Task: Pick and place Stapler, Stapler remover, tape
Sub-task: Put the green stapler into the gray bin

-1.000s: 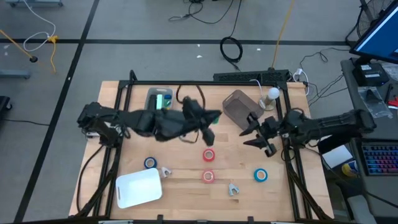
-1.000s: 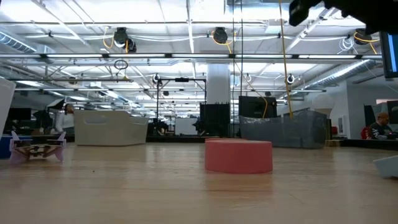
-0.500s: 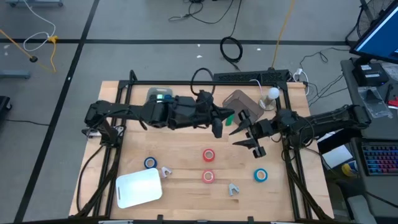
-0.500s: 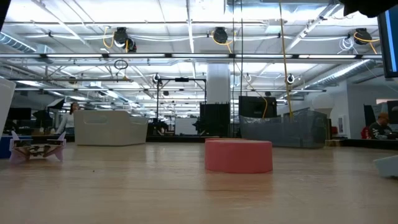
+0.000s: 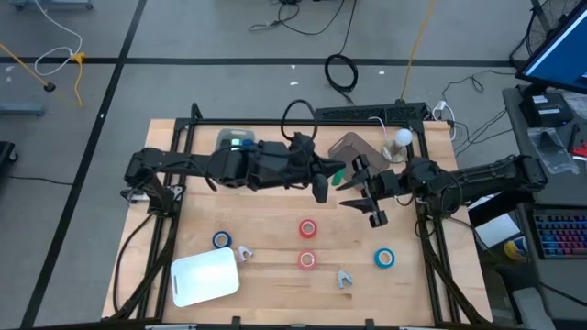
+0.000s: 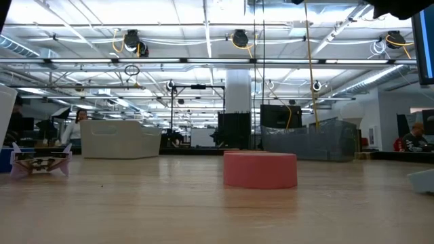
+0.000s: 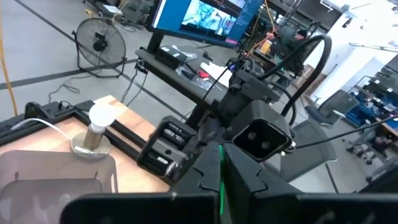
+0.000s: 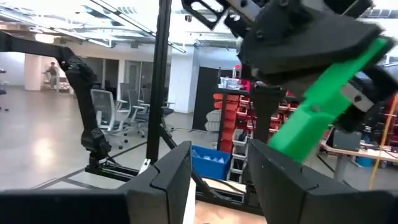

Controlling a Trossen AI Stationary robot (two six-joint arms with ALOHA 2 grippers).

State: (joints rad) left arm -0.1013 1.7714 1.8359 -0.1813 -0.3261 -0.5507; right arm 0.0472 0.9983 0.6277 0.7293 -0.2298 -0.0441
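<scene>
Thin green piece held aloft between both arms, mid-tabletop.
Left gripper (image 5: 332, 180) jaws clamp the green plastic piece (image 5: 338, 173); right gripper (image 5: 356, 186) jaws wide, facing it. Tape rolls (image 5: 307, 228) lie on the wooden tabletop (image 5: 275, 275).

Both arms meet over the table's rear centre: the left gripper (image 5: 323, 181) and right gripper (image 5: 360, 188) stand close together, blocking passage between them. The brown bin (image 5: 348, 152) and lamp (image 5: 401, 142) crowd the rear right. Bare wood (image 5: 266, 220) lies open between the tape rolls (image 5: 307, 229) and white tray (image 5: 204, 276) at the front
</scene>
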